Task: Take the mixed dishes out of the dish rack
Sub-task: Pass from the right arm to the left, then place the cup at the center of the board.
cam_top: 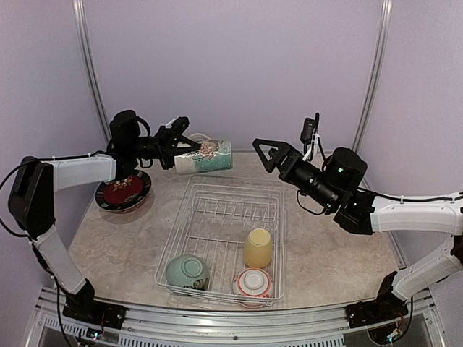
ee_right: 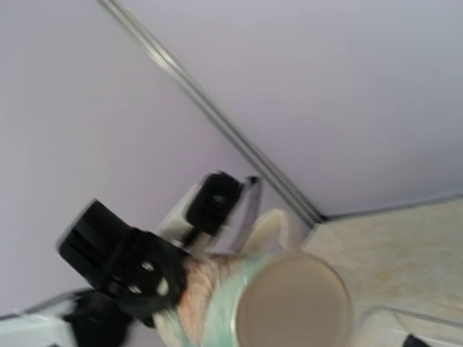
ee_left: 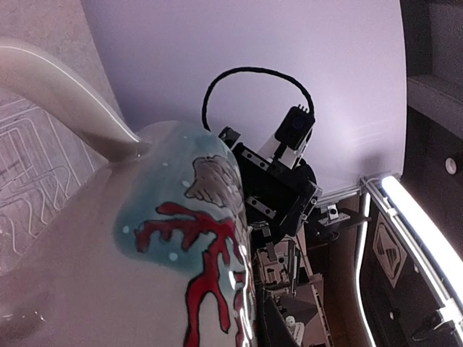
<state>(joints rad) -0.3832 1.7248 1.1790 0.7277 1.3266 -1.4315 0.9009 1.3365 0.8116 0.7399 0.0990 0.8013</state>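
I am watching the left end effector (cam_top: 187, 148) pinching the tall white patterned mug (cam_top: 210, 157) at one end. It is holding the mug on its side in the air, over the far edge of the dish rack (cam_top: 189, 235) and clear of the wires. In the left wrist view the mug (ee_left: 181, 260) is filling most of the picture, showing a teal band, red coral branches and a pale shell. Its handle (ee_left: 65, 94) is curving off to the upper left.

The right end effector (cam_top: 262, 153) is hanging level with the mug, just beside its free end but not touching it. Its fingers are standing spread wide and gripping nothing. From the right wrist camera I am looking straight at the mug's round end (ee_right: 293, 303), with the black left end effector (ee_right: 123, 267) behind it. I cannot tell whether that end is the mouth or the base.

Down in the rack, the yellow cup (cam_top: 257, 248) is sitting right of centre. The pale-green bowl (cam_top: 187, 272) is lying in the near left corner, and the red-and-white bowl (cam_top: 253, 283) is resting in the near right corner.

On the worktop (cam_top: 123, 246), left of the rack and apart from it, the dark-rimmed red floral plate (cam_top: 124, 191) is lying flat under the left arm.
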